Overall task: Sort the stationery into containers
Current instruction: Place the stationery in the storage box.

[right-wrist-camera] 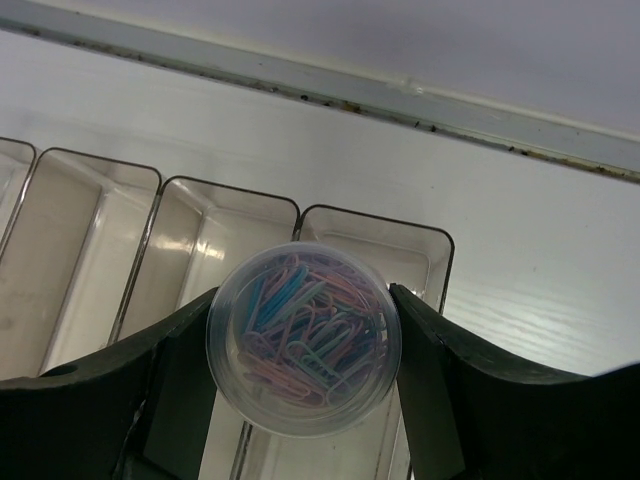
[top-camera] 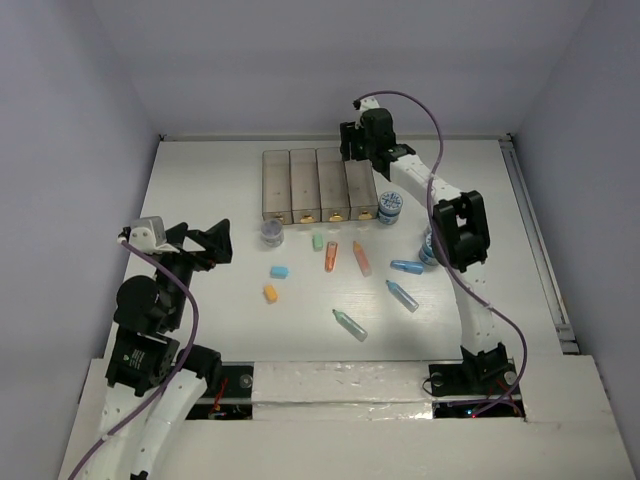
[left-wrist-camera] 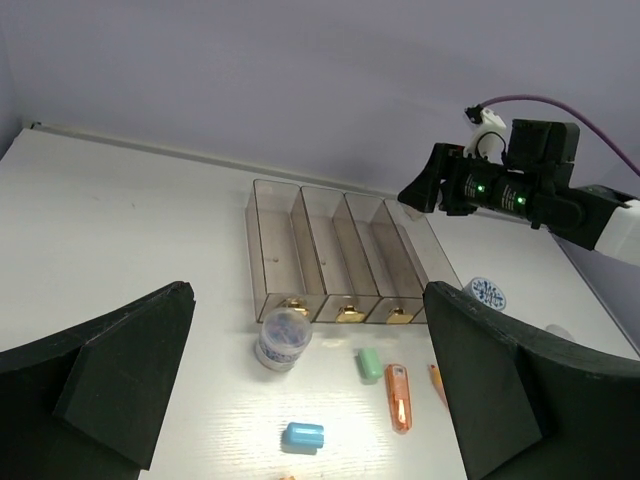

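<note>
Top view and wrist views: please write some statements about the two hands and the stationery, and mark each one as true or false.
1. The right hand holds a clear jar of paper clips. True.
2. This jar hangs over the leftmost bin. False: it is over the rightmost bin.
3. The left hand is open and empty. True.
4. The blue eraser lies inside a bin. False: it lies on the table.

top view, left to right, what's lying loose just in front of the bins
grey jar → green eraser → orange marker → paler marker → blue jar
</note>
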Motion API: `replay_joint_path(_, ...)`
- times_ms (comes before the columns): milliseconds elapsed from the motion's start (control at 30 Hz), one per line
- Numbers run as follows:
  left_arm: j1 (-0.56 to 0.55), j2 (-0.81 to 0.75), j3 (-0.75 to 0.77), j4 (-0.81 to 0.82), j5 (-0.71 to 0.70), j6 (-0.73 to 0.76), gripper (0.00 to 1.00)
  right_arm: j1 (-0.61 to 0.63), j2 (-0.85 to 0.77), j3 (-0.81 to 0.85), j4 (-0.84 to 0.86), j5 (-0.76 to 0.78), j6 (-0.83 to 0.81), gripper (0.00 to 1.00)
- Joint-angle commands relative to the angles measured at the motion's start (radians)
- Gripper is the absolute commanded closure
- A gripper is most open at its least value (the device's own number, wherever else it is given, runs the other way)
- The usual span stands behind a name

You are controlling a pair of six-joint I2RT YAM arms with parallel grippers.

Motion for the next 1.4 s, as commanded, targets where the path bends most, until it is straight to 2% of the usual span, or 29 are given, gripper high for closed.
replay_joint_path(0,0.002,0.015,0.025,0.057,0.014,0.005,0.01,-0.018,0.024,0.080,0.030,0.022,-0.012,0.54)
replay_joint_path(333,0.002,0.030,0.025,0.057,0.022,0.005,0.01,-0.027,0.062,0.098,0.041,0.040,0.000,0.50)
replay_joint_path(533,0.002,0.039,0.025,0.060,0.025,0.006,0.01,-0.027,0.075,0.095,0.048,0.026,0.013,0.41)
replay_joint_path(700,0.011,0.036,0.025,0.060,0.025,0.006,0.01,-0.027,0.089,0.098,0.048,0.019,0.019,0.40)
replay_joint_path(800,0.012,0.036,0.025,0.060,0.027,0.005,0.01,-0.027,0.096,0.107,0.045,0.014,0.020,0.32)
replay_joint_path(900,0.012,0.033,0.025,0.058,0.027,0.008,0.01,-0.027,0.101,0.118,0.041,0.009,0.023,0.29)
replay_joint_path(1033,0.012,0.030,0.025,0.058,0.027,0.008,0.01,-0.027,0.096,0.118,0.041,0.008,0.026,0.10)
replay_joint_path(1100,0.012,0.028,0.025,0.058,0.025,0.006,0.01,-0.027,0.087,0.115,0.041,0.006,0.029,0.09)
replay_joint_path(1200,0.012,0.028,0.025,0.060,0.025,0.005,0.01,-0.027,0.050,0.086,0.055,-0.006,0.036,0.01)
replay_joint_path(1367,0.012,0.022,0.025,0.060,0.028,0.005,0.01,-0.027,-0.052,-0.006,0.107,-0.009,0.046,0.00)
